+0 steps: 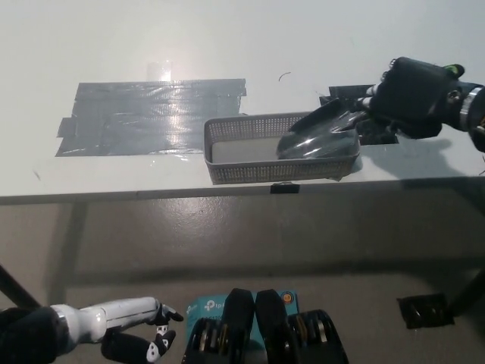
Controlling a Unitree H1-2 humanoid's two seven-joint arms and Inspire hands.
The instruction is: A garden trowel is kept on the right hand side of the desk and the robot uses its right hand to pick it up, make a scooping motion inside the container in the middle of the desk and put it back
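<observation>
My black right hand [413, 95] is shut on the handle of the garden trowel [318, 135]. The trowel's dark metal blade dips into the right half of the grey mesh basket [227, 168], which stands near the desk's front edge at the middle. The blade points left and down inside the basket. The handle is hidden inside my fist. My white left hand [125, 330] rests low at the bottom left, below the desk, with its fingers apart and nothing in it.
A large patch of grey tape [144, 115] covers the desk left of the basket. Black tape marks [367, 97] lie on the desk behind the right hand. The desk's front edge [151, 193] runs just before the basket.
</observation>
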